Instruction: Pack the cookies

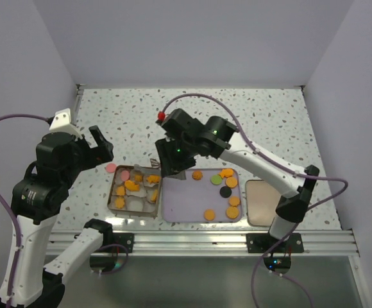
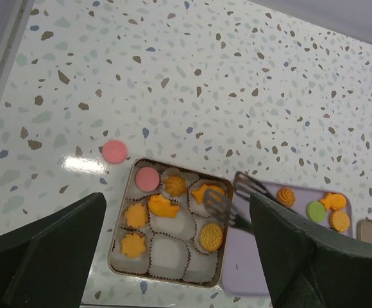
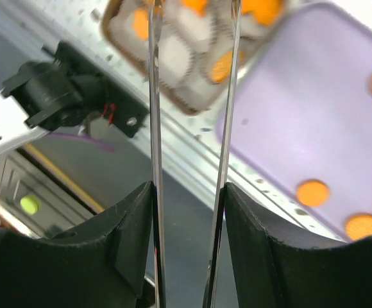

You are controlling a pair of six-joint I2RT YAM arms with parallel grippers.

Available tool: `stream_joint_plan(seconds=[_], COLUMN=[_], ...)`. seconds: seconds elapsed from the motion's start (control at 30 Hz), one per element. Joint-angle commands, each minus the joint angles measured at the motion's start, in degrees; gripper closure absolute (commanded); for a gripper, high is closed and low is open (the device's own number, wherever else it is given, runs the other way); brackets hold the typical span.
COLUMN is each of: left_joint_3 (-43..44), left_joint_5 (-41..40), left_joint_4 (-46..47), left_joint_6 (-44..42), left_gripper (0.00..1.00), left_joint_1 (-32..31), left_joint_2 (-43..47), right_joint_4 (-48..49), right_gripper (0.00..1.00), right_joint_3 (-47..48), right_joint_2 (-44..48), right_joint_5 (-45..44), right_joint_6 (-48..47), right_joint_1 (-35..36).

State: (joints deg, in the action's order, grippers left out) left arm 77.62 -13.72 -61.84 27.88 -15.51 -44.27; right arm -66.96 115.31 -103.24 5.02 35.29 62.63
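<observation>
Several orange cookies (image 2: 173, 186) and a pink one (image 2: 147, 178) lie in the paper cups of an open tin (image 2: 117, 239). One more pink cookie (image 2: 115, 151) lies on the table outside it. Orange, green and black cookies (image 1: 224, 191) are spread over a lilac tray (image 1: 186, 204). My right gripper (image 1: 173, 154) is part open, holding metal tongs (image 2: 228, 208), its fingers (image 3: 125, 224) pressing the two blades. The tong tips hover over the tin's far right cup, above an orange cookie (image 2: 205, 191). My left gripper (image 1: 102, 146) hangs open above the tin's left side, holding nothing.
A beige lid (image 1: 260, 202) lies to the right of the lilac tray. The tin (image 1: 117, 204) and the tray sit close to the metal rail (image 1: 205, 242) at the table's near edge. White walls close in the speckled table on three sides.
</observation>
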Motion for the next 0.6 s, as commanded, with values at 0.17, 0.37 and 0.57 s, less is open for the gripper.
stream_joint_plan(seconds=[0.17, 0.37, 0.57], left_joint_3=[0.42, -0.28, 0.25], left_joint_5=[0.35, 0.97, 0.62], left_joint_4=[1.11, 1.20, 0.15], left_joint_6=[-0.72, -0.37, -0.63], left_gripper=[0.00, 0.00, 0.00], left_joint_1=[-0.22, -0.22, -0.23], left_joint_2=[0.85, 1.29, 1.73], right_joint_4=[-7.48, -8.72, -7.49], right_gripper=[0.50, 0.49, 0.50], right_joint_3=[-10.62, -18.09, -22.40], right_joint_2=[12.62, 15.70, 15.62], right_joint_5=[-10.36, -13.28, -13.45], right_joint_6=[-3.47, -3.56, -3.82], right_joint_1=[-6.47, -9.01, -10.25])
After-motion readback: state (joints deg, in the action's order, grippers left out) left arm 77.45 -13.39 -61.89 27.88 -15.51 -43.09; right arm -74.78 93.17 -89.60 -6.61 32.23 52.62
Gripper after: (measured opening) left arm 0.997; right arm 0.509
